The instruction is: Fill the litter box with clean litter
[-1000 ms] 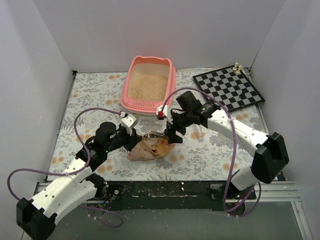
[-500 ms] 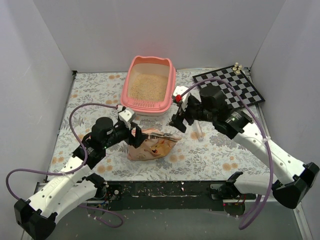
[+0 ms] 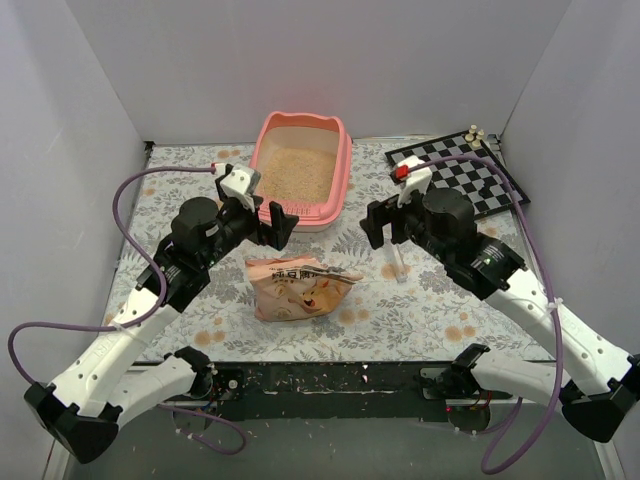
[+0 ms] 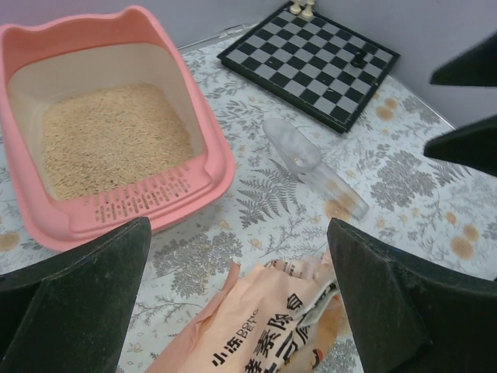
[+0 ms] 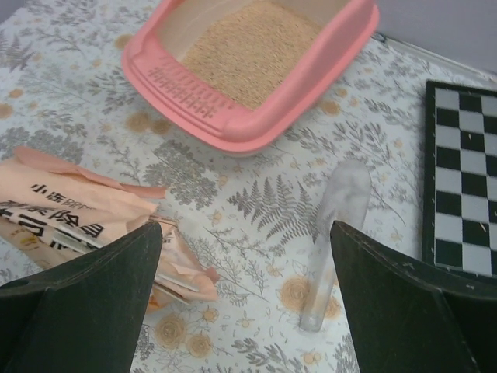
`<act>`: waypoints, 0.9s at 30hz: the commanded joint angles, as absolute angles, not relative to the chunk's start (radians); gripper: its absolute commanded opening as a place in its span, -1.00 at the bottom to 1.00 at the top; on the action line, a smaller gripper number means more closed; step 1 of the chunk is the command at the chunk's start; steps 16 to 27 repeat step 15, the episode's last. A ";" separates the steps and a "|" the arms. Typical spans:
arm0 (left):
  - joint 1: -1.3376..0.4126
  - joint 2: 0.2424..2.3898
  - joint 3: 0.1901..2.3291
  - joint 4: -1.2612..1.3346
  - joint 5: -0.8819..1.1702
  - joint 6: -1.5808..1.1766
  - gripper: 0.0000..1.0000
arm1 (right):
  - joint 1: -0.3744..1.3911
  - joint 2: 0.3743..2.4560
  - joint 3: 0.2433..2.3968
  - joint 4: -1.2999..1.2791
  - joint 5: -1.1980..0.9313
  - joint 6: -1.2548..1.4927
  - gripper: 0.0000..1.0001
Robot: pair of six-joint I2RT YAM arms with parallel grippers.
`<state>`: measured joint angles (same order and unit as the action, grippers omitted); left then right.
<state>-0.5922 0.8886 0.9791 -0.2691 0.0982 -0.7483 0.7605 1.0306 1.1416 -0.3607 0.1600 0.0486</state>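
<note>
Room: white walls (image 3: 300, 60) on three sides; bench (image 3: 180, 195) with a top printed in grey ferns and orange flowers.
Litter box (image 4: 116, 221): pink, at the middle of the far edge, long axis far to near, slotted ledge facing the near edge.
Litter (image 4: 112, 140): pale grains already covering the box floor.
Bag (image 3: 300, 288): flat mid-bench, toward the near edge, long axis left to right.
Scoop (image 5: 330, 241): clear, just right of the bag, long axis far to near.
Left jaws: spread wide, empty, hovering just short of the ledge.
Right jaws: spread wide, empty, over the scoop.
Chessboard (image 3: 460, 178): far right corner, well apart from the box.
Coming move: probably more pouring or scooping; the bag lies nearward of both jaws, between them and about equally close; the scoop is nearest the right jaws.
</note>
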 commanded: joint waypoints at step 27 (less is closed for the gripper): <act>-0.594 0.934 1.051 -0.279 0.000 -0.816 0.96 | 0.761 0.887 1.072 -0.293 0.440 0.126 0.96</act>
